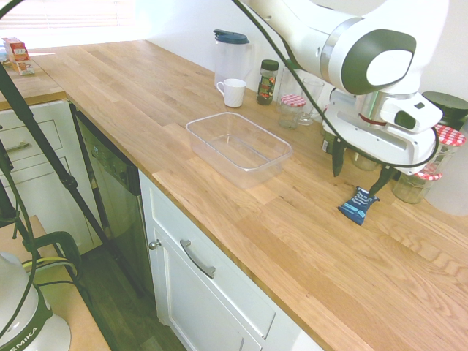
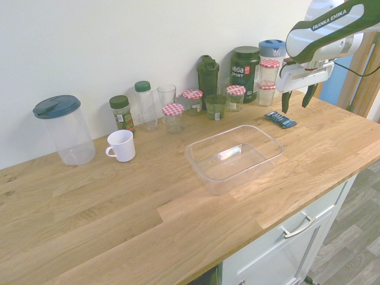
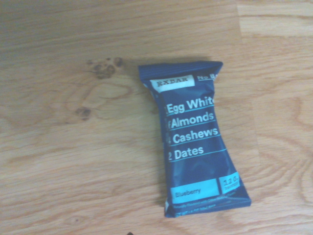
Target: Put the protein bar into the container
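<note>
The protein bar [image 1: 357,206] [image 2: 279,120] [image 3: 194,142], a dark-blue wrapper with white print, lies flat on the wooden counter. My gripper [image 1: 360,171] [image 2: 297,102] hangs open a little above it, its dark fingers pointing down, nothing between them. The container [image 1: 238,146] [image 2: 234,155], a clear shallow plastic tub, stands empty on the counter, apart from the bar and nearer the front edge of the counter.
Along the wall stand jars with red-checked lids [image 2: 236,96], a dark green tub [image 2: 244,72], a green shaker [image 2: 208,77], a spice jar [image 2: 122,113], a glass [image 2: 167,96], a white mug [image 2: 122,145] and a clear pitcher [image 2: 62,129]. The counter edge [image 2: 279,217] runs in front.
</note>
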You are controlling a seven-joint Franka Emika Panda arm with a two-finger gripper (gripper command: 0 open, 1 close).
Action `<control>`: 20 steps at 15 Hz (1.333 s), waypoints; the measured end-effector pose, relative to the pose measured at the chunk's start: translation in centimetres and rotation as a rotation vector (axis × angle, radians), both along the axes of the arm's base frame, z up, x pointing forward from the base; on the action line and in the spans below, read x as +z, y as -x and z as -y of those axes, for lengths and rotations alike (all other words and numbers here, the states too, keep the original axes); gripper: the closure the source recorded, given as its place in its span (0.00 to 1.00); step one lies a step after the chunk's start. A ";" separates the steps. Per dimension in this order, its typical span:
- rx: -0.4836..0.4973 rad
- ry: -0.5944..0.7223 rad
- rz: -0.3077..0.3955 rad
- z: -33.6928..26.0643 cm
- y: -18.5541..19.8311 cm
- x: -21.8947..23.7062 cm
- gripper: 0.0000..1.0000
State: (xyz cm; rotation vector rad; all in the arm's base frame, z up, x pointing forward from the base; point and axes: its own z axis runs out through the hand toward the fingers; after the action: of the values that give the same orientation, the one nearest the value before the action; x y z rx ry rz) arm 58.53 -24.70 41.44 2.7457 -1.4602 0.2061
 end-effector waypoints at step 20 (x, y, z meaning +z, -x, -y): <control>-0.001 -0.020 -0.071 1.7 -2.9 -6.2 1.00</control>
State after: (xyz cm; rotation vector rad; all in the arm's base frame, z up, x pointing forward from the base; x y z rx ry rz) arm 61.48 -26.36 35.22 2.7368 -1.4537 0.0930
